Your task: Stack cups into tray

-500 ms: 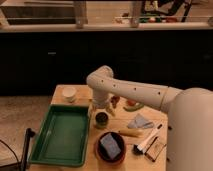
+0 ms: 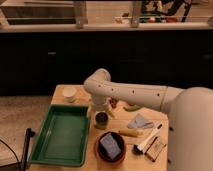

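Note:
The dark olive-green cup point(image 2: 101, 120) stands upright on the wooden table, just right of the green tray point(image 2: 37, 150). The cream-white cup point(image 2: 69, 93) stands at the table's back left corner, beyond the tray. The tray lies on the left half of the table with nothing in it. My white arm reaches in from the right. My gripper point(image 2: 100, 108) points down directly over the dark cup, at or just above its rim.
A reddish-brown bowl point(image 2: 99, 154) holding a blue block point(image 2: 110, 145) sits in front of the dark cup. A grey-blue cloth point(image 2: 140, 121), a yellow stick-like item point(image 2: 130, 132), a brush point(image 2: 148, 141) and a packet point(image 2: 156, 149) lie to the right. A dark counter stands behind.

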